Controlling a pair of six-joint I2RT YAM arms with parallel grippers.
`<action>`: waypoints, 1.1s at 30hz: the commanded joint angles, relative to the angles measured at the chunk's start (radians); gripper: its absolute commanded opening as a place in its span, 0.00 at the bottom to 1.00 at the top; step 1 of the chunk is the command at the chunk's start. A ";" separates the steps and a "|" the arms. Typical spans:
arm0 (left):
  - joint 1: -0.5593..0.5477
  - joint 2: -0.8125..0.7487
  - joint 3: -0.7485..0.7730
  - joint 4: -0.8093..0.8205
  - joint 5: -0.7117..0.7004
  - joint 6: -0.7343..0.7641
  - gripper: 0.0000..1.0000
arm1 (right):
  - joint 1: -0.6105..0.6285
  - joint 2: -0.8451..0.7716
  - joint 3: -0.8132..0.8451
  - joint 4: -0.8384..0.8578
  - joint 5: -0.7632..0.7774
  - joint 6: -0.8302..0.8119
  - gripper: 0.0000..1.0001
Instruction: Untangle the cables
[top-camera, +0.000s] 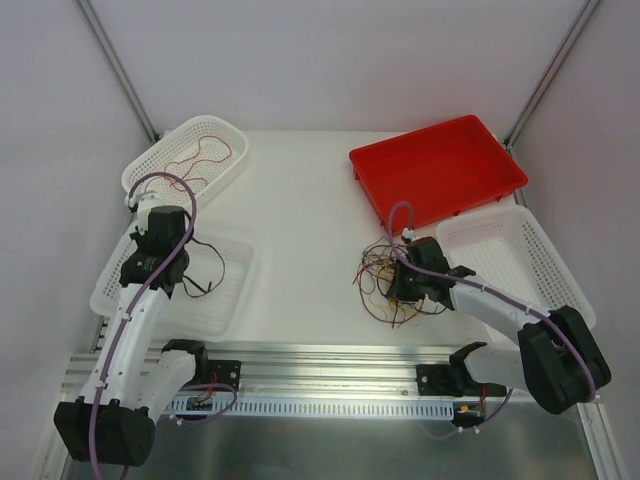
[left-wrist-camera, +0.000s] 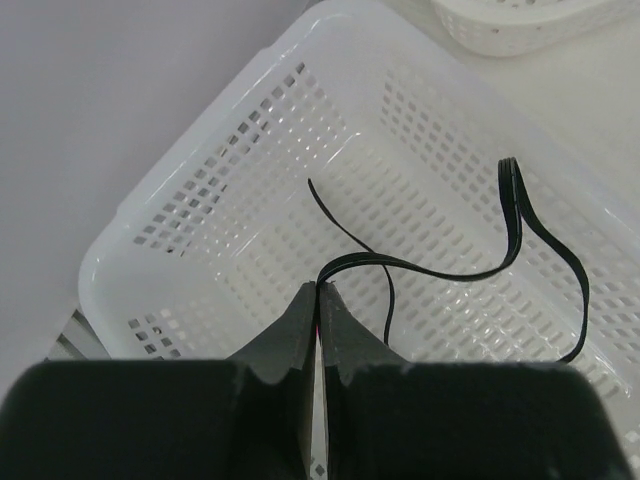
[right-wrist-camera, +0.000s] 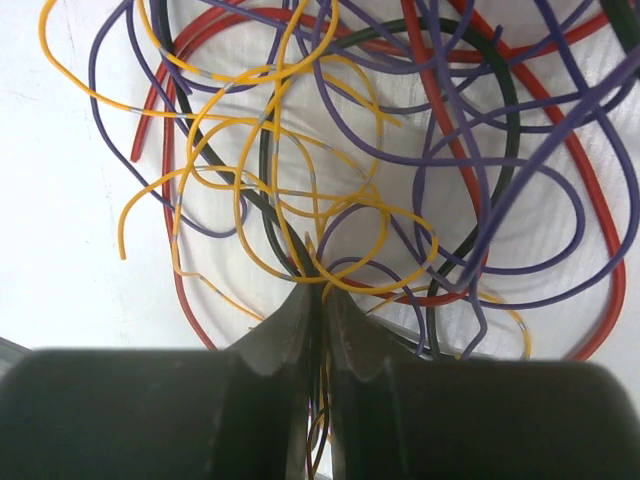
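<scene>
A knotted clump of thin cables (top-camera: 385, 285) in red, black, yellow and purple lies on the table at centre right. My right gripper (top-camera: 403, 283) is down in it, shut on a few strands of the clump (right-wrist-camera: 330, 180) that run between its jaws. My left gripper (top-camera: 165, 272) is over the near left white basket (top-camera: 225, 300), shut on a black cable (left-wrist-camera: 450, 270) whose loose length curls across the basket floor. A red cable (top-camera: 200, 160) lies in the far left white basket (top-camera: 140, 170).
A red tray (top-camera: 436, 168) stands at the back right. A white basket (top-camera: 520, 260) sits at the right, next to the clump. Metal frame posts rise at both back corners.
</scene>
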 joint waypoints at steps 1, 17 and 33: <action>0.008 -0.031 -0.015 -0.025 0.014 -0.078 0.00 | 0.017 0.020 0.055 -0.034 0.009 -0.018 0.10; 0.009 -0.180 -0.044 -0.089 -0.101 -0.173 0.41 | 0.061 0.072 0.165 -0.054 0.001 -0.049 0.11; 0.008 -0.171 0.043 -0.086 0.444 -0.114 0.98 | 0.256 0.250 0.411 -0.030 -0.037 -0.052 0.49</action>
